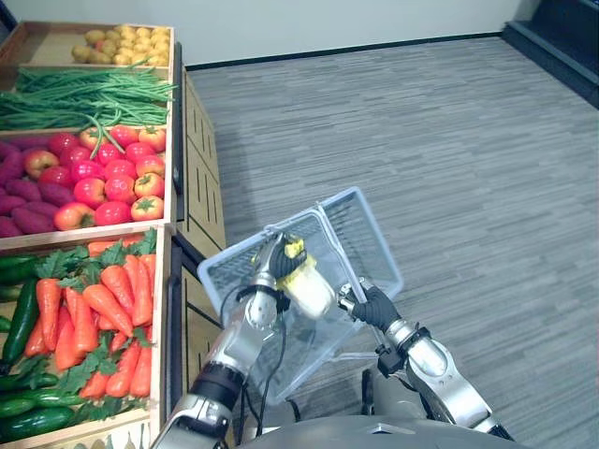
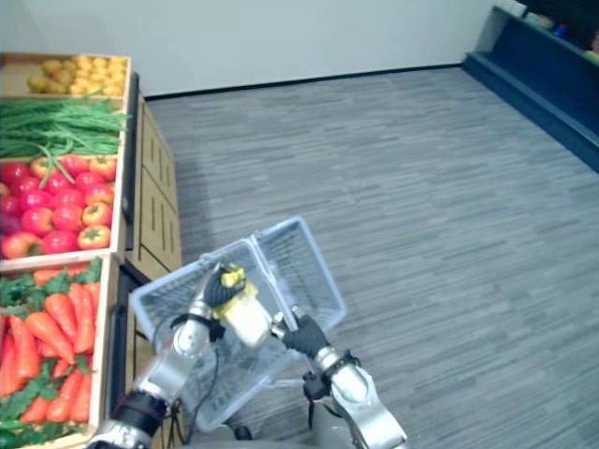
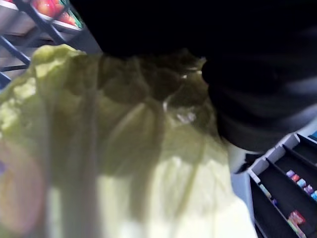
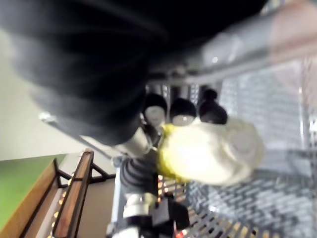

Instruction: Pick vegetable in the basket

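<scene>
A pale yellow-green cabbage (image 1: pixel 309 283) hangs over the tilted pale blue wire basket (image 1: pixel 367 232), just inside its open mouth. My left hand (image 1: pixel 272 265) is opening on the cabbage, its dark fingertips (image 4: pixel 182 110) curled over the leafy end. Close up, the cabbage (image 3: pixel 124 148) lies right against that hand. My right hand (image 1: pixel 372 306) is shut on the basket's handle and holds it up in front of me. In front of the mesh, the cabbage (image 4: pixel 210 153) shows from the right wrist view.
To my left stands a wooden produce stand (image 1: pixel 192 196) with crates of carrots (image 1: pixel 103 309), cucumbers (image 1: pixel 21 323), tomatoes (image 1: pixel 108 173), green beans (image 1: pixel 84 94) and potatoes (image 1: pixel 126 42). Grey floor (image 1: pixel 449 140) lies to the right, and a dark blue shelf (image 2: pixel 533 84) at the far right.
</scene>
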{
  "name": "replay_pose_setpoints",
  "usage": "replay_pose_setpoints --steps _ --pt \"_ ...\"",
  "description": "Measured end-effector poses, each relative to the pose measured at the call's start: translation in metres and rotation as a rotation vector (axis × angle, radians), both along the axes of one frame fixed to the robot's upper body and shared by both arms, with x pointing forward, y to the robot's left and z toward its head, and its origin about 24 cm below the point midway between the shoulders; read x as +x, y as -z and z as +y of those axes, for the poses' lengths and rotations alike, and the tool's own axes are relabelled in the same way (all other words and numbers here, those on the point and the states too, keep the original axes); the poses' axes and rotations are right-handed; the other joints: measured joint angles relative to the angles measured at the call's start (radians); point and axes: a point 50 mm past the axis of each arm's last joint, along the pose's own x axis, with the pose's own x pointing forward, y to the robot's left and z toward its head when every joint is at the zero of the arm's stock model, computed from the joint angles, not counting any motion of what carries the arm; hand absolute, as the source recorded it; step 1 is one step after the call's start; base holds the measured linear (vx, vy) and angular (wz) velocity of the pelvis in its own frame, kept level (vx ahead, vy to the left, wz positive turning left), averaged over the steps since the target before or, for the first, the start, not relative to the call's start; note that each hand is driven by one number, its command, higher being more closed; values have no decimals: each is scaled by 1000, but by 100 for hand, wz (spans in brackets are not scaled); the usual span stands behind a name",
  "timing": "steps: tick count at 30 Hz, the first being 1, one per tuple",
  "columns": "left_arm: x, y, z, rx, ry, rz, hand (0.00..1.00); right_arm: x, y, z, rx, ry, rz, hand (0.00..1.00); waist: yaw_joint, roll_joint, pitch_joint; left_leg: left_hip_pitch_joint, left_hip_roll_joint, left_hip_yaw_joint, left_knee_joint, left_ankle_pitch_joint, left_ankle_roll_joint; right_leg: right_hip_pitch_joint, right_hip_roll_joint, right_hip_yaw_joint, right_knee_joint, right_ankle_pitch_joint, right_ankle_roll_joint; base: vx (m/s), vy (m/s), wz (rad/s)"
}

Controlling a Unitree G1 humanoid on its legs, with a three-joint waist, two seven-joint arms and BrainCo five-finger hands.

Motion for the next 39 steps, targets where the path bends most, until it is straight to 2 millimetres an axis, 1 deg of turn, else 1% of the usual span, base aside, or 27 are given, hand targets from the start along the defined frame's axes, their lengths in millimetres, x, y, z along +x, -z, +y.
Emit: replay_pose_setpoints --steps 1,2,3,4,6,7,9,10,12,13,14,16,17,18,20,21,22,24,27,29,32,33,34,35,36,38,39 --pt "3 -2 -1 6 6 -8 0 0 0 -1 12 20 4 100 -4 -14 -6 -4 8 -52 0 -26 -57 45 -28 114 -272 124 -7 342 -392 107" --pt "3 -2 -1 12 11 -7 0 1 0 -2 17 39 7 100 -7 -18 -6 3 11 -68 -2 -42 -88 59 -40 115 -303 220 56 366 -433 95" --pt "2 1 -4 -1 9 6 0 3 2 -8 2 61 11 100 -8 21 4 7 38 -82 -3 -51 -107 70 -12 88 -294 215 35 324 -374 63" --pt "-1 3 -12 -42 33 15 0 6 4 -24 -17 142 17 100 -4 55 1 3 69 -71 -14 -14 -121 79 7 52 -251 177 22 294 -347 53" --pt "-5 1 -13 -81 50 -3 0 5 8 -40 -35 228 38 100 -2 56 1 46 91 -53 -40 39 -125 93 16 16 -169 104 0 284 -329 50" --pt "-12 -2 -15 -134 51 -21 0 4 9 -36 -35 215 41 100 -3 63 -1 50 116 -58 -5 43 -129 111 34 -6 -162 81 -18 281 -308 25" --pt "-20 -5 -6 -223 4 -43 0 5 10 -38 -33 245 48 100 0 64 0 -16 140 -69 133 47 -123 147 48 -36 -191 73 -30 221 -231 21" --pt "-26 -6 4 -280 -32 -48 0 6 13 -44 -44 278 58 100 2 69 3 -89 150 -86 290 75 -100 196 54 -59 -221 66 -39 248 -225 55" --pt "-37 -14 15 -356 -69 -90 0 5 20 -48 -73 295 89 100 19 81 15 -165 183 -61 499 200 -87 310 53 -90 -280 53 -55 258 -169 52" --pt "-43 -19 33 -398 -142 -127 0 5 24 -54 -103 326 104 100 32 77 21 -187 199 -24 577 218 -94 360 38 -108 -312 46 -65 252 -91 40" --pt "-52 -23 63 -433 -265 -176 0 6 28 -74 -156 406 112 100 51 94 11 -249 199 59 624 114 -80 403 26 -141 -345 34 -74 257 -78 42" --pt "-58 -26 83 -451 -342 -206 0 9 25 -97 -198 519 92 100 55 113 5 -304 176 176 587 36 -58 433 12 -191 -365 24 -63 258 -39 68" --pt "-63 -29 95 -463 -380 -224 0 9 23 -114 -214 598 90 100 63 124 -1 -315 150 322 505 45 -58 466 5 -248 -383 17 -50 351 2 130" --pt "-66 -32 100 -459 -390 -238 0 8 24 -127 -228 661 96 100 64 129 -11 -303 131 506 408 71 6 503 5 -320 -394 -2 -27 327 25 149" --pt "-66 -35 100 -467 -374 -245 0 6 25 -141 -258 752 99 100 45 112 -37 -256 104 683 311 24 111 536 -4 -415 -399 -23 -1 334 45 192" --pt "-67 -40 100 -474 -357 -257 0 4 24 -158 -295 841 96 100 47 102 -43 -239 69 753 246 -28 186 564 4 -477 -400 -33 12 342 47 199" --pt "-68 -40 103 -471 -362 -257 0 2 28 -163 -303 876 112 100 51 90 -45 -230 45 739 214 -35 190 576 2 -498 -389 -36 16 358 19 175" --pt "-79 -34 120 -452 -449 -233 0 -14 44 -185 -337 1036 209 100 56 69 -45 -125 -28 634 102 -16 164 572 -53 -522 -113 -27 33 472 -10 149" --pt "-91 -41 140 -424 -551 -296 0 -39 66 -198 -357 1166 333 100 45 57 -61 -41 -40 513 36 -7 138 457 -91 -463 258 -43 30 440 -108 123" --pt "-97 -46 152 -408 -623 -340 0 -52 78 -206 -354 1253 411 100 37 53 -64 6 -26 436 -3 20 94 298 -81 -339 428 -44 30 314 -209 120" --pt "-98 -44 157 -378 -696 -344 0 -72 94 -210 -381 1311 527 100 3 49 -65 20 11 293 -21 53 42 146 -97 -210 346 -62 -9 323 -408 139" --pt "-93 -44 157 -372 -700 -345 0 -81 100 -212 -387 1333 568 100 -4 39 -66 5 26 236 -17 62 14 127 -66 -84 166 -54 -3 164 -413 137" --pt "-89 -47 158 -342 -694 -348 0 -91 105 -212 -390 1350 606 100 -5 13 -74 -26 23 185 -11 60 -34 141 -45 62 -20 -19 18 214 -635 183" --pt "-80 -52 157 -289 -666 -353 0 -106 115 -207 -381 1370 679 100 -14 -46 -64 -51 4 126 12 47 -87 175 -47 190 -171 19 78 105 -431 145" --pt "-77 -43 150 -301 -661 -304 0 -115 119 -210 -388 1388 722 100 -9 -18 -70 -61 21 110 34 42 -90 201 -27 161 -181 24 85 163 -439 118" --pt "-73 -46 143 -246 -617 -298 0 -127 118 -217 -387 1432 736 100 9 47 -93 -63 77 124 8 66 -106 222 73 209 -149 24 49 196 -270 75" --pt "-71 -51 144 -224 -611 -315 0 -130 119 -216 -379 1435 750 100 10 46 -94 -60 81 105 -14 82 -111 224 75 203 -142 15 35 157 -232 73"
